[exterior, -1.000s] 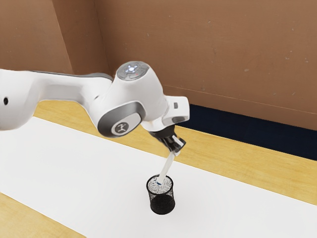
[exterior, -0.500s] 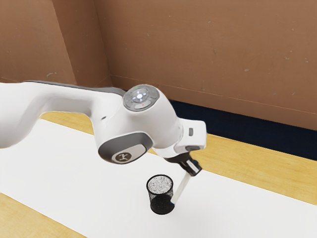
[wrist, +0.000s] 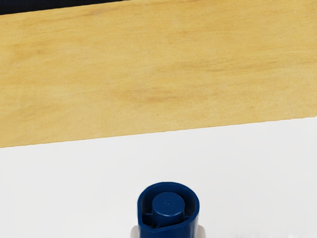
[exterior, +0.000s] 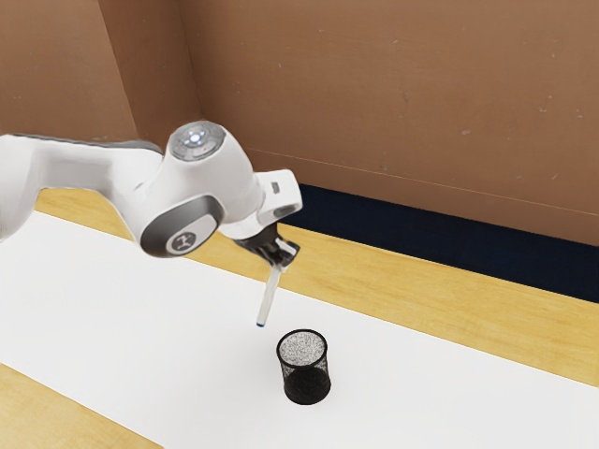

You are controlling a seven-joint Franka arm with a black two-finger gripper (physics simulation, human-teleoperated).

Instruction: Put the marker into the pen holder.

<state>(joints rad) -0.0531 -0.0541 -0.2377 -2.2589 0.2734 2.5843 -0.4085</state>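
Ext. view: your wood counter (exterior: pixel 487 304), white sheet (exterior: pixel 140 318) laid lengthwise on it. Your arm (exterior: pixel 204 178) reaches in from ext. view's L. Black mesh pen holder (exterior: pixel 306 379) upright on sheet. Your gripper (exterior: pixel 284 258) above sheet, up & to ext. view's L of holder, clamped on marker's upper part. Marker (exterior: pixel 270 297) tilted in air, outside holder, low tip dk blue. Wrist view gives you marker's blue near end (wrist: pixel 168 206) close up, rd. plug inside rim.

White blue-ended marker (exterior: pixel 270 297), tilted, aloft outside upright black pen holder (exterior: pixel 306 384).
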